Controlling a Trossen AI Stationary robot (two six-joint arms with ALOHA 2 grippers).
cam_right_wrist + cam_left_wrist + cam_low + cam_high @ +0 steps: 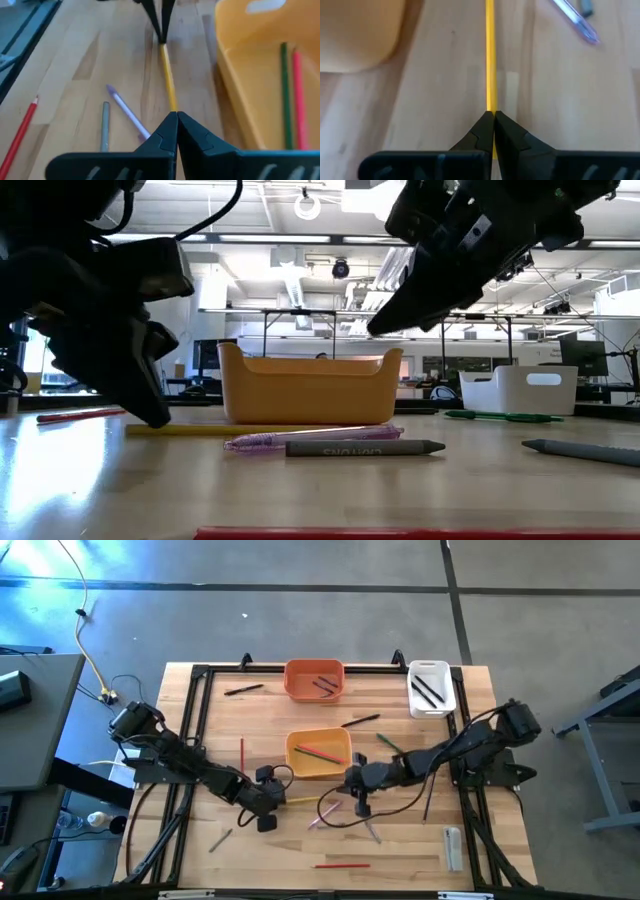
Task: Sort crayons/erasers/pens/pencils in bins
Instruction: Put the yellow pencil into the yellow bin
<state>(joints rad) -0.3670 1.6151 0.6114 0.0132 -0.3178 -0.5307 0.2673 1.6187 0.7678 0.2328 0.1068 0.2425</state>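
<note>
Both claws (268, 812) (360, 802) closed, low

Upside-down "CRAYONS" lettering along the grey crayon (365, 448) on the table.

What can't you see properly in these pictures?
- Low view: the inside of the yellow-orange bin is hidden by its own wall.
- Left wrist view: the near end of the yellow pencil disappears between the shut left gripper.
- High view: what lies in the orange bin is too small to name.
- Right wrist view: the right gripper covers the pencil's other end.
</note>
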